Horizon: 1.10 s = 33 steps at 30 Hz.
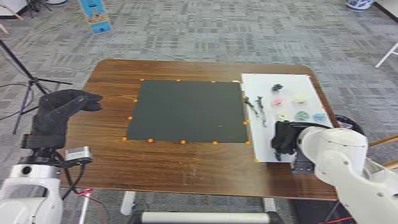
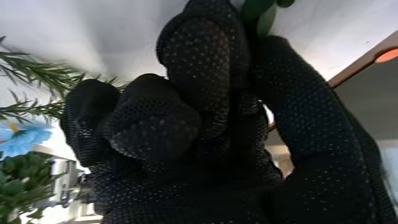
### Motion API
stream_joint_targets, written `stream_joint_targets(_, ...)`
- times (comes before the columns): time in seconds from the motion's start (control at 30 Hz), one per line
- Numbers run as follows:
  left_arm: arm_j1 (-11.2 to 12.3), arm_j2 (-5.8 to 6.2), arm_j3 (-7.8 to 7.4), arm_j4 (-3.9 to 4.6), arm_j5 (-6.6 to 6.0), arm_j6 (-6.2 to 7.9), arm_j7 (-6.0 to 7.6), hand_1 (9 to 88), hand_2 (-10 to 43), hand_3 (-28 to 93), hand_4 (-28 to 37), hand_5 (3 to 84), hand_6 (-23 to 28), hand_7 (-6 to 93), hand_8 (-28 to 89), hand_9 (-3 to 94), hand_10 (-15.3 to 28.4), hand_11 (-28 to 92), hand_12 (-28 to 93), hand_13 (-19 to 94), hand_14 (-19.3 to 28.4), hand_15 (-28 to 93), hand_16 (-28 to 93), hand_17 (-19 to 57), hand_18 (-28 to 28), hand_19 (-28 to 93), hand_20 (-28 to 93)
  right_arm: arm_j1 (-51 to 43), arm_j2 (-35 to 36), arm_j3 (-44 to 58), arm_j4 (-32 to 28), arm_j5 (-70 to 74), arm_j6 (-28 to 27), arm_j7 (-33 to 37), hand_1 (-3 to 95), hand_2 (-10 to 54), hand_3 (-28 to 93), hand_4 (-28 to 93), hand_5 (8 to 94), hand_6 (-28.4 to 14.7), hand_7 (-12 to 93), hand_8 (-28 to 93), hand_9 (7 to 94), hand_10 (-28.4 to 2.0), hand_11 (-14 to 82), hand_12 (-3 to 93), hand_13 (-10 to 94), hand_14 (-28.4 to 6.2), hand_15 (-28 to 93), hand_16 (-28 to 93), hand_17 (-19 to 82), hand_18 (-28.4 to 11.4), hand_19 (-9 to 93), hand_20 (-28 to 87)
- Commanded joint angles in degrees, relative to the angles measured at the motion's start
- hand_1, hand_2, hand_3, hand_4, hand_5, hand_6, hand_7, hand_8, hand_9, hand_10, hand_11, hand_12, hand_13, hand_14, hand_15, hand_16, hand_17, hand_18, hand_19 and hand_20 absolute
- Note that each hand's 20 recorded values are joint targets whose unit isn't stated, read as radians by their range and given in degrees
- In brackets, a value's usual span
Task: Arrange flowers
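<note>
In the head view my right hand point(image 1: 286, 137) is over the near part of the white board point(image 1: 266, 82). Dark stems point(image 1: 261, 106), a dark piece point(image 1: 277, 87), a pink flower point(image 1: 278, 101), a pale yellow one point(image 1: 299, 99), a green piece point(image 1: 302, 116) and a blue flower point(image 1: 319, 116) lie farther up the board. The right wrist view has my right hand point(image 2: 200, 125) with fingers curled, pinching a green leafy stem point(image 2: 265, 20) against the thumb. Beside it are needle-leaved sprigs point(image 2: 40, 75) and a blue flower point(image 2: 22, 140). My left hand point(image 1: 64, 105) is relaxed, off the table's left edge.
A black square mat point(image 1: 188, 110) lies mid-table, with orange dots around its edge. The brown table point(image 1: 178, 170) extends in front of it. A black tripod point(image 1: 34, 80) stands beyond the table's left side, and a blue stand point(image 1: 95, 17) is on the floor behind.
</note>
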Motion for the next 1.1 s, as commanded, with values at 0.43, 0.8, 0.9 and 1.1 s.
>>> stream_joint_targets(0.43,0.2,-0.73,0.65,-0.34,0.24,-1.38,-0.61,25.6,-2.2,73,-19.1,61.2,1.7,38.4,-10,60.0,14.3,41,25,46,18.1,57,6,8.0,13.3,29,40,-7.4,0.8,2.0,-6.0,-13.2,14.3,-6.7,52.4,0.8,56,1,80.9,-1.1,20,33,90.1,-10.1,38.4,38.3,89,-6.1,63,43,59,-19.8,93,62)
stream_joint_targets(0.8,0.4,-0.66,0.41,-0.28,0.34,-1.46,-0.98,25.6,-2.1,73,-19.1,61.1,1.9,37.6,-10,59.8,14.4,41,25,46,18.1,57,6,7.9,13.4,29,40,-7.5,1.0,2.9,-6.8,-14.9,15.6,-7.1,48.2,-0.7,59,4,82.1,-0.9,22,32,91.0,-9.7,39.0,37.7,89,-6.0,63,43,60,-19.2,93,63)
stream_joint_targets(0.9,0.5,-0.78,0.42,-0.41,0.34,-1.36,-0.93,25.6,-2.1,73,-19.1,61.0,2.0,37.6,-10,59.7,14.4,41,25,46,18.0,57,6,7.8,13.4,29,40,-7.9,0.8,2.5,-6.4,-16.7,13.9,-7.0,41.2,-5.7,61,0,81.5,-2.2,21,27,90.5,-11.1,35.2,35.8,89,-6.9,60,42,60,-18.9,93,62)
stream_joint_targets(1.1,0.9,-0.81,0.12,-0.62,0.34,-1.42,-0.87,25.7,-2.4,73,-18.9,60.7,1.9,37.5,-10,59.2,14.3,41,25,46,17.9,57,6,7.8,13.3,29,40,-8.6,-0.4,2.3,-5.7,-17.3,12.8,-5.0,34.0,-9.5,61,-3,81.0,-4.1,22,0,90.0,-12.4,31.7,33.4,89,-7.4,55,40,61,-17.6,93,59)
